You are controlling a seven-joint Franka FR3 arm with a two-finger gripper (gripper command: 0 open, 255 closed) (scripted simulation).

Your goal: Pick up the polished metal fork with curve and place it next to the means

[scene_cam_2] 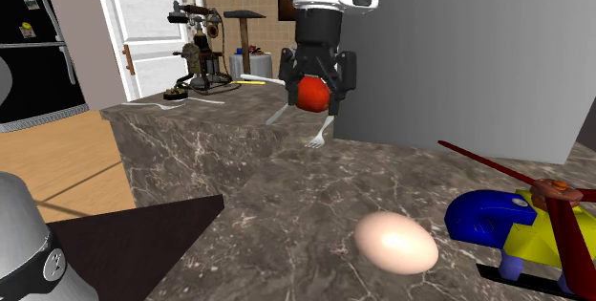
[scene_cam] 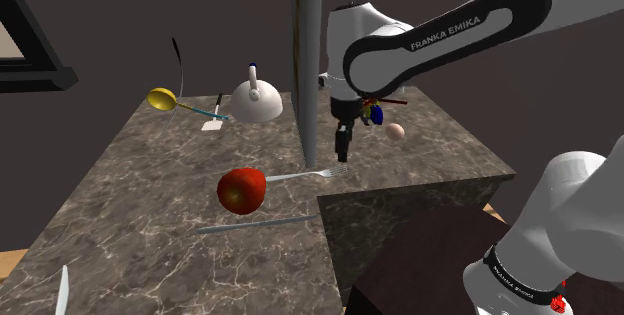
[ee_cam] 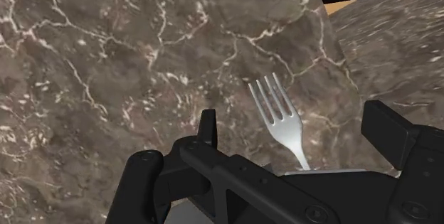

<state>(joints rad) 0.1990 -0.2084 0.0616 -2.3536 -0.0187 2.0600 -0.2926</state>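
Observation:
A shiny metal fork [scene_cam: 312, 175] lies on the dark marble counter [scene_cam: 150, 213], its tines toward the counter's corner. My black gripper [scene_cam: 343, 149] hangs just above the tine end, open. In the wrist view the fork [ee_cam: 276, 109] lies between my two fingers [ee_cam: 207, 126], which stand apart without touching it; its handle runs under the hand. A blue and yellow toy helicopter [scene_cam_2: 516, 227] with red rotor blades stands on the adjoining counter part, next to a pale egg [scene_cam_2: 396, 244]. From that side the gripper [scene_cam_2: 318, 103] hovers over the fork [scene_cam_2: 319, 137].
A red apple [scene_cam: 241, 191] sits beside the fork's handle, with a knife [scene_cam: 255, 225] nearer the front. A white kettle [scene_cam: 257, 98] and a yellow spoon [scene_cam: 163, 99] stand at the back. A grey panel [scene_cam: 305, 63] rises next to the arm.

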